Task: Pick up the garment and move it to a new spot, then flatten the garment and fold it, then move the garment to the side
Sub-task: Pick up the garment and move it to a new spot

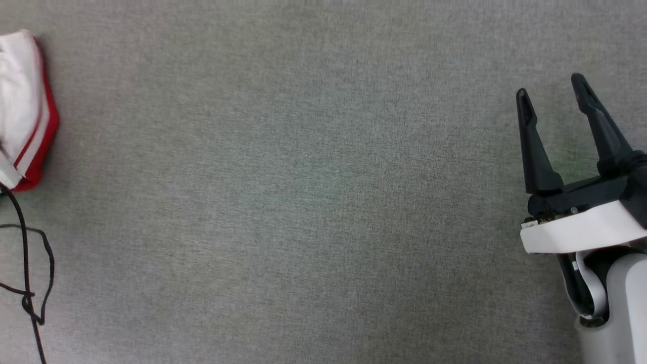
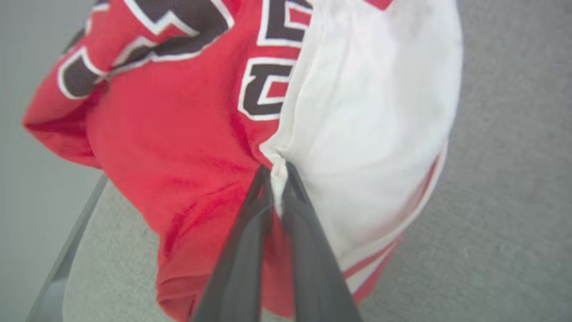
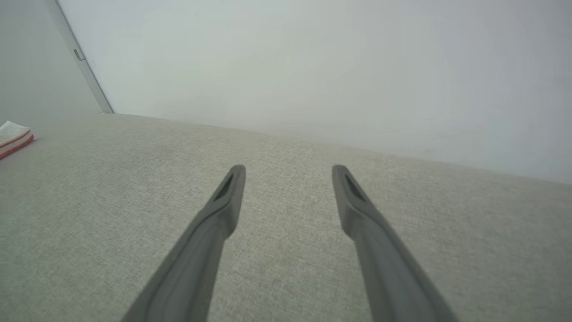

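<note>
Head view: right end effector point(image 1: 551, 87) at lower right, raised over the desk point(image 1: 303, 202), fingers pointing up the frame and set well apart, nothing between them; pale wrist housing and forearm cut off by the right edge. Gray woven covering across the whole desk. Garment point(image 1: 25, 111) at the far left edge, showing as a white sleeve with red-white trim, the rest cut off; loose black cable point(image 1: 30, 283) just below it. Left wrist view: left end effector point(image 2: 277, 172) closed together, clamped on a fold of the garment point(image 2: 178, 147) at the seam between red body and white sleeve; black white-outlined lettering cropped at the top; somewhat blurred; lifted or lying, cannot tell. Right wrist view: fingers apart over bare desk point(image 3: 89, 223), pale wall point(image 3: 313, 67) behind, garment point(image 3: 13, 136) a small scrap at far left.
</note>
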Robot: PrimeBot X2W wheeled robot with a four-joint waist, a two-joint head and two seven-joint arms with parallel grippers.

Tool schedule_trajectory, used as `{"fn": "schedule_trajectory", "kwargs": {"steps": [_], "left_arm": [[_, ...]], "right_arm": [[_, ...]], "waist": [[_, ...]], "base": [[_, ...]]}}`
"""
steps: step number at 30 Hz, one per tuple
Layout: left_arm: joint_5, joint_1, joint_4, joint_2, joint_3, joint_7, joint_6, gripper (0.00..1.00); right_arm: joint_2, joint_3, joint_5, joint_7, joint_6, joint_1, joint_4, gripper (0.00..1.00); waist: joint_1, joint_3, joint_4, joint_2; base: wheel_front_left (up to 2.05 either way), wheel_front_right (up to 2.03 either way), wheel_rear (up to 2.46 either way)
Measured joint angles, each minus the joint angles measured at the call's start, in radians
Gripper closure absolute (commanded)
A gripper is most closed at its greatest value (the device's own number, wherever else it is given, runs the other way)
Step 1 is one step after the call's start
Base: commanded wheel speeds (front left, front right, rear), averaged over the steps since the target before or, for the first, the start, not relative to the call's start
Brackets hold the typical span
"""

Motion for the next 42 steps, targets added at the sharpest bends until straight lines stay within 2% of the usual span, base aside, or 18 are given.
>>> {"fn": "schedule_trajectory", "kwargs": {"steps": [10, 19, 29, 42], "left_arm": [[0.054, 0.001, -0.051, -0.019, -0.012, -0.337, 0.023, 1.0], [0.089, 0.031, -0.058, -0.065, -0.046, -0.593, 0.014, 1.0], [0.087, 0.105, -0.133, -0.154, -0.115, -0.696, -0.021, 1.0], [0.087, 0.211, -0.388, -0.317, -0.296, -0.691, -0.054, 1.0]], "right_arm": [[0.038, -0.036, 0.0, -0.006, 0.0, 0.077, 0.02, 0.0], [0.072, -0.07, 0.005, -0.005, 0.0, 0.169, 0.038, 0.0], [0.091, -0.082, 0.017, 0.007, 0.0, 0.252, 0.041, 0.0], [0.093, -0.106, 0.036, 0.036, 0.0, 0.298, 0.0, 0.0]], "waist": [[-0.0001, -0.153, 0.023, 0.0], [-0.0003, -0.314, 0.023, 0.0], [-0.0005, -0.459, -0.028, 0.0], [-0.0004, -0.513, -0.178, 0.0]], "base": [[0.0, 0.0, 0.0], [0.0, 0.0, 0.0], [0.0, 0.0, 0.0], [0.0, 0.0, 0.0]]}}
